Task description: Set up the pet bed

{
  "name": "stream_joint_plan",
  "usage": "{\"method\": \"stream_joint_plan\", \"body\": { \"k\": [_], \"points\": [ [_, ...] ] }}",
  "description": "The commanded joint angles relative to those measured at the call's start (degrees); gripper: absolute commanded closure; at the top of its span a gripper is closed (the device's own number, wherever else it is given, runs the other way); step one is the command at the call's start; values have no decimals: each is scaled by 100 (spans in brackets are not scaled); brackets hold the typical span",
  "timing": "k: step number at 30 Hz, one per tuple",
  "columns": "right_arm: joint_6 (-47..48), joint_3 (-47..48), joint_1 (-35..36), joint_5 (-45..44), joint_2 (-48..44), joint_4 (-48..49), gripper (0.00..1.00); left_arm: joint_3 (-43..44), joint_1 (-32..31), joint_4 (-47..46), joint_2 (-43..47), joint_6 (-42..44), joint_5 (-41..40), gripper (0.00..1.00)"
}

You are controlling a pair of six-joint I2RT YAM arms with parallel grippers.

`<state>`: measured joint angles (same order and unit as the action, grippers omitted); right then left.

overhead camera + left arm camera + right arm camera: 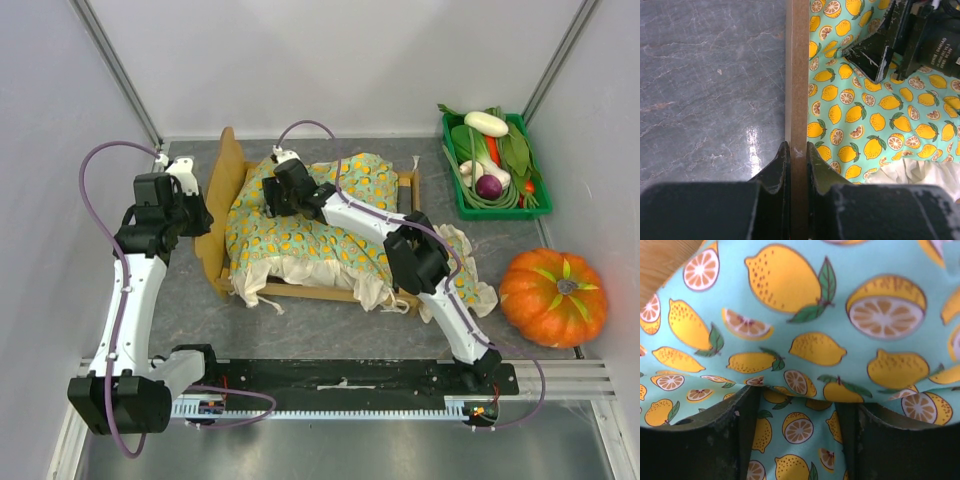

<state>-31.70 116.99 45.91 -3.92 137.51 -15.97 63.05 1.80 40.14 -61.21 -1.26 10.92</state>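
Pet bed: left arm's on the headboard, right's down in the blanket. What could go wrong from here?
1. The left gripper pinches only the thin edge of the headboard; a tug on the blanket might twist the pet bed in that grip.
2. The right gripper is open, down in loose folds; closing may bunch fabric and drag the blanket, which hangs over the near side, off.

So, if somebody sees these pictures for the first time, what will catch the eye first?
The lemon-print blanket heaped over the small wooden pet bed in the middle, with the left claw clamped on its headboard and the right claw open low over the fabric. Next, the big orange pumpkin at the right, and the green crate of toy vegetables behind it.
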Motion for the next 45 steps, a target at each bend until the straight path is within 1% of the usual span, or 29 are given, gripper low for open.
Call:
{"method": "stream_joint_plan", "body": {
  "k": [1, 4, 6, 7, 9, 10, 12, 13, 15, 16, 18, 19, 21, 22, 24, 25, 26, 27, 28, 31, 32, 33, 35, 36, 38, 40, 43, 44, 45],
  "points": [
    [277, -648, 94, -467, -608, -110, 31, 59, -119, 46, 171, -1140, 1115, 98],
    [612, -1054, 50, -689, -1436, -3, 24, 102, -127, 117, 136, -1114, 992, 98],
    [954, -1230, -29, -453, -2031, 41, 20, 155, -119, 134, 144, -1166, 904, 96],
    [1060, -1431, -64, -364, -2236, 102, 18, 155, -119, 117, 179, -1210, 773, 91],
    [1324, -1652, -170, 214, -2831, 207, 16, 199, -119, 56, 267, -1307, 632, 84],
    [1359, -1905, -196, 356, -3018, 356, 14, 234, -119, 55, 294, -1324, 553, 77],
    [1412, -2118, -302, 804, -3526, 384, 14, 418, -119, 134, 311, -1386, 421, 71],
    [1404, -2449, -345, 797, -3704, 392, 13, 506, -127, 187, 372, -1412, 220, 66],
    [1264, -2907, -460, 264, -4273, 401, 14, 786, -128, 309, 460, -1474, -79, 63],
    [1211, -3380, -512, 52, -4442, 401, 14, 858, -119, 354, 626, -1517, -386, 62],
    [1088, -3865, -688, -117, -4880, 410, 17, 1007, -119, 302, 820, -1702, -599, 60],
    [1053, -4329, -750, -65, -4988, 506, 20, 1017, -119, 162, 1021, -1885, -643, 57],
    [1035, -4675, -812, 40, -5102, 516, 30, 982, -119, -5, 1181, -2071, -512, 56],
    [1026, -4981, -812, 76, -5120, 507, 31, 964, -119, -198, 1242, -2237, -259, 56],
    [930, -5334, -812, -230, -5120, 402, 34, 798, -119, -436, 1348, -2317, 215, 55],
    [773, -5675, -820, -762, -5120, 332, 36, 710, -119, -602, 1357, -2396, 688, 55],
    [710, -5826, -829, -994, -5147, 235, 38, 474, -119, -874, 1357, -2432, 901, 56],
    [657, -6106, -829, -1170, -5199, 104, 43, 367, -397, -981, 1357, -2449, 1130, 55],
    [552, -6257, -838, -1398, -5278, 85, 45, 262, -513, -1069, 1340, -2432, 1158, 55],
    [498, -6671, -829, -1392, -5700, 225, 50, -134, -1110, -1350, 1252, -2292, 992, 57],
    [516, -6680, -829, -1374, -5840, 217, 50, -222, -1286, -1429, 1208, -2248, 896, 57],
    [603, -6593, -829, -1296, -5911, 252, 41, -240, -1618, -1465, 1086, -2204, 747, 57],
    [831, -6479, -821, -937, -6165, 366, 31, -240, -1945, -1553, 936, -2063, 579, 57],
    [885, -6304, -829, -830, -6271, 444, 22, -231, -2251, -1649, 814, -2011, 448, 57],
    [981, -5971, -838, -620, -6577, 437, 16, -126, -2630, -1650, 620, -1879, 211, 57],
    [1017, -5828, -856, -688, -6842, 393, 13, -12, -2755, -1667, 321, -1852, 174, 57],
    [842, -5661, -1039, -1635, -7369, -291, 9, 6, -2905, -1694, -31, -1861, 139, 57],
    [772, -5617, -1145, -1960, -7544, -902, 8, -29, -2983, -1720, -84, -1861, 60, 57],
    [632, -5608, -1276, -2398, -7607, -1230, 7, -73, -3010, -1746, -110, -1861, 60, 57]
  ]
}}
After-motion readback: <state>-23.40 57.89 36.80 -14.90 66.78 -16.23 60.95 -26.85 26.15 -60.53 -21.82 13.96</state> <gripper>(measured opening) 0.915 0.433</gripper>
